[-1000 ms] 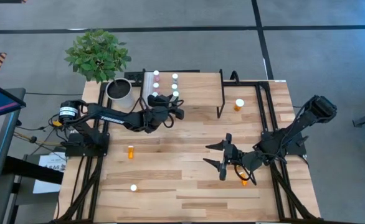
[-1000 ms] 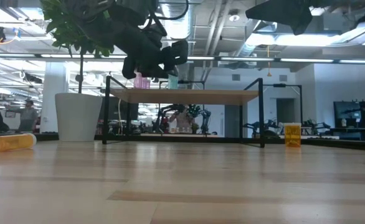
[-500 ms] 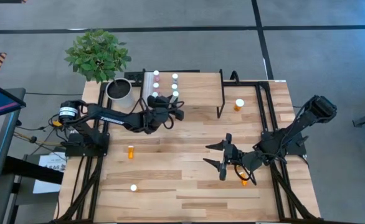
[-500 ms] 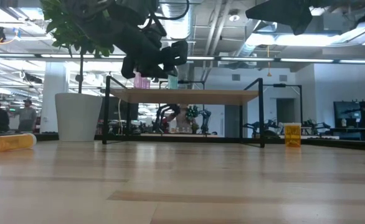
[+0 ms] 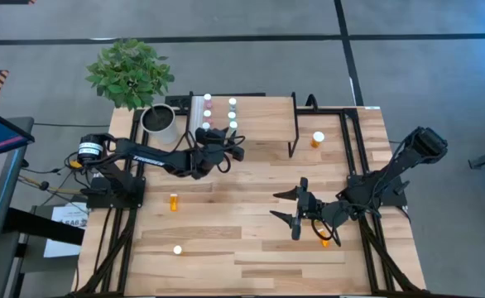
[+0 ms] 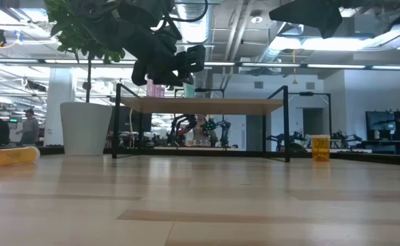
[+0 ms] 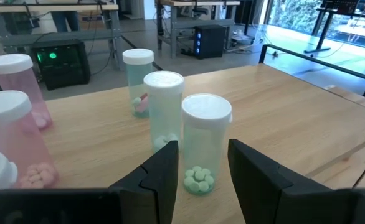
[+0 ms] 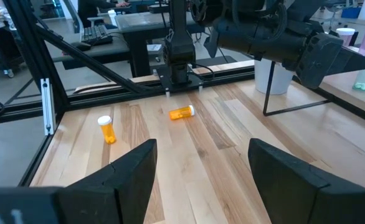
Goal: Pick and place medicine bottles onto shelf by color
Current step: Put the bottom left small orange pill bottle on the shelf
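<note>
**Desk:** What is the bottle in the frame?

**Photographer:** A teal-green bottle (image 7: 205,143) with a clear body, a broad white cap and pale green tablets heaped at its base. It stands upright on the shelf (image 7: 282,118), directly between the left gripper's (image 7: 200,177) two dark fingers, which sit on either side of it with a slim gap showing on each flank. The jaws are parted around it, not pressed on it.

**Desk:** And around that gripper?

**Photographer:** Just beyond its fingertips stands a second teal bottle (image 7: 164,111), and a third (image 7: 137,82) farther out. Off to one side of the gripper are pink bottles (image 7: 15,140), also white-capped, with pink tablets inside. From above, the left gripper (image 5: 218,139) hangs over the shelf's near edge, beside the grey-white plant pot (image 5: 158,122).

**Desk:** The other arm?

**Photographer:** The right gripper (image 5: 290,209) waits well above the tabletop (image 5: 226,240), well apart from the shelf, jaws spread wide and empty. An orange bottle (image 5: 325,241) lies close behind it, under the arm. Ahead of its fingers, one orange bottle (image 8: 182,112) lies on its side and another (image 8: 108,129) stands upright. One more orange bottle (image 5: 318,140) stands beside the shelf's black leg.
</note>
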Robot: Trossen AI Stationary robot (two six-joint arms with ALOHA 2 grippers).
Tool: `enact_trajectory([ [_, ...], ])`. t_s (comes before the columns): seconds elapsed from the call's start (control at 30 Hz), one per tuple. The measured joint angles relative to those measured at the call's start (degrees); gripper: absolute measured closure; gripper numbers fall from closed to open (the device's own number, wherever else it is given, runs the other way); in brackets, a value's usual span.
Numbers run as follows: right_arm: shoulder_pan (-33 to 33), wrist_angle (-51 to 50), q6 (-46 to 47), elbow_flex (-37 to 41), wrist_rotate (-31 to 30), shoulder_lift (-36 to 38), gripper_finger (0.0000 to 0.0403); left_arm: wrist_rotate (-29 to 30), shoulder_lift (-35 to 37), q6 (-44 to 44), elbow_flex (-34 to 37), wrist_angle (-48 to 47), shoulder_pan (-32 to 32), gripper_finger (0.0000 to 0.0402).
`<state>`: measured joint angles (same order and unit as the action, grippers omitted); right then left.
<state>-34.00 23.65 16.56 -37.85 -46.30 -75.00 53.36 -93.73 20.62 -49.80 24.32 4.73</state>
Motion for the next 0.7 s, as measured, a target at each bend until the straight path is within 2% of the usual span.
enact_trajectory([
  [0.17,0.0,0.0,0.0,0.0,0.0,0.0,0.0127,0.0,0.0,0.0,0.0,-0.1,-0.5,0.0268],
  [0.47,0.0,0.0,0.0,0.0,0.0,0.0,0.0127,3.6,0.2,-1.5,0.0,-0.7,-2.2,0.02],
  [0.7,0.0,0.0,0.0,0.0,0.0,0.0,0.0127,4.3,4.2,-2.0,0.0,-4.2,-6.2,0.0167],
])
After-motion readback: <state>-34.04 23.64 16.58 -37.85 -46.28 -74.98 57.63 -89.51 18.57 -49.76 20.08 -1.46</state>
